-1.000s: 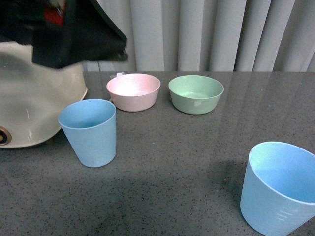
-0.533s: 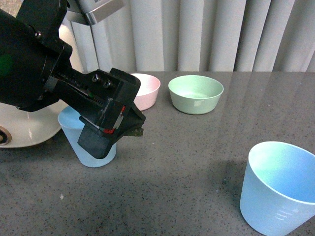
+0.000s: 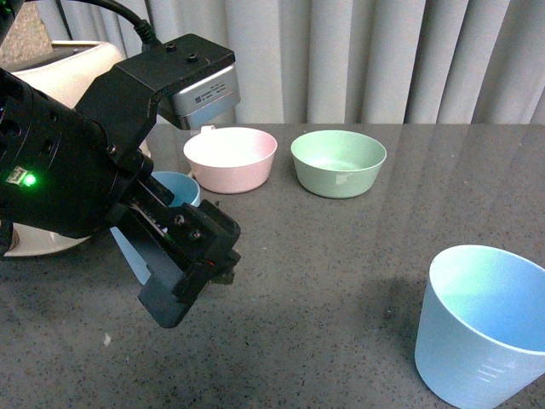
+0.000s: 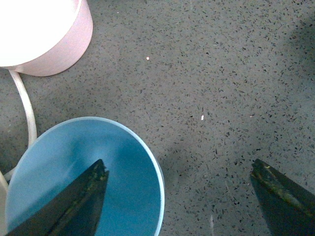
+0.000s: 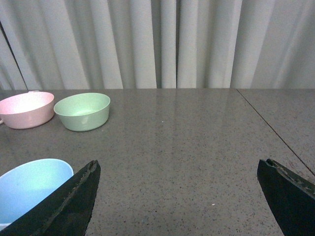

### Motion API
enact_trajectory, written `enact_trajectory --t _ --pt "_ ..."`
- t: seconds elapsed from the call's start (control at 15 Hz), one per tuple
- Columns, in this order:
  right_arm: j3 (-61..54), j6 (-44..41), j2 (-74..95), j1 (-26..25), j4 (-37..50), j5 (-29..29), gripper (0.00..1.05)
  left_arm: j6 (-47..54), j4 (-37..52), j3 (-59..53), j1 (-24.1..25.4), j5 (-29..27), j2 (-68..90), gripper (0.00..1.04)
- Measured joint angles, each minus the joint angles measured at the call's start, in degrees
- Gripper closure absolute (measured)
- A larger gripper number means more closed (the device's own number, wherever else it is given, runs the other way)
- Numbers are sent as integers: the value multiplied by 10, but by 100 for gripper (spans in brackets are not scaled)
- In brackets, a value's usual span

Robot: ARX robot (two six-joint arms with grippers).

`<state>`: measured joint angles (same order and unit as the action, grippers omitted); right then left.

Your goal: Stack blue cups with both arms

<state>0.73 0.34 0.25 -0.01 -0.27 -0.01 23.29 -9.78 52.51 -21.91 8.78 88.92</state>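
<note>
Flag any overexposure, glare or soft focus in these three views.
Left wrist view: the pink bowl interior is blown out to white; the table speckle is sharp. Right wrist view: the table shows a pale sheen below the curtains; the right fingers are near-black silhouettes. Front view: evenly lit, no obvious blur.

you have two matching light blue cups, tapered and handleless, both upright and empty on the worktop, well apart. the left cup sits under your left tool, whose jaws are spread wide: one finger is over the cup's mouth, the other over bare worktop outside the rim. the right cup stands alone near the front edge. your right tool is also spread wide, with that cup just beside one finger.
</note>
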Motion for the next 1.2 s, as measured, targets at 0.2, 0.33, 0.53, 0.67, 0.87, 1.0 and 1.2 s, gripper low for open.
enact_trajectory --t 0.2,0.33,0.53,0.67,0.87,1.0,1.2 --pt "0 0 0 0 0 0 7 8 -5 0 3 3 0 45" --pt "0 0 0 0 0 0 7 9 -5 0 4 3 0 65" --pt "0 0 0 0 0 0 7 12 -13 0 4 5 -9 97" --pt "0 0 0 0 0 0 7 16 -26 0 2 11 -30 103" --pt "0 0 0 0 0 0 7 34 -35 26 -17 21 -52 103" --pt "0 0 0 0 0 0 7 59 -53 47 -37 41 -57 103" --pt "0 0 0 0 0 0 7 111 -76 49 -71 71 -56 103"
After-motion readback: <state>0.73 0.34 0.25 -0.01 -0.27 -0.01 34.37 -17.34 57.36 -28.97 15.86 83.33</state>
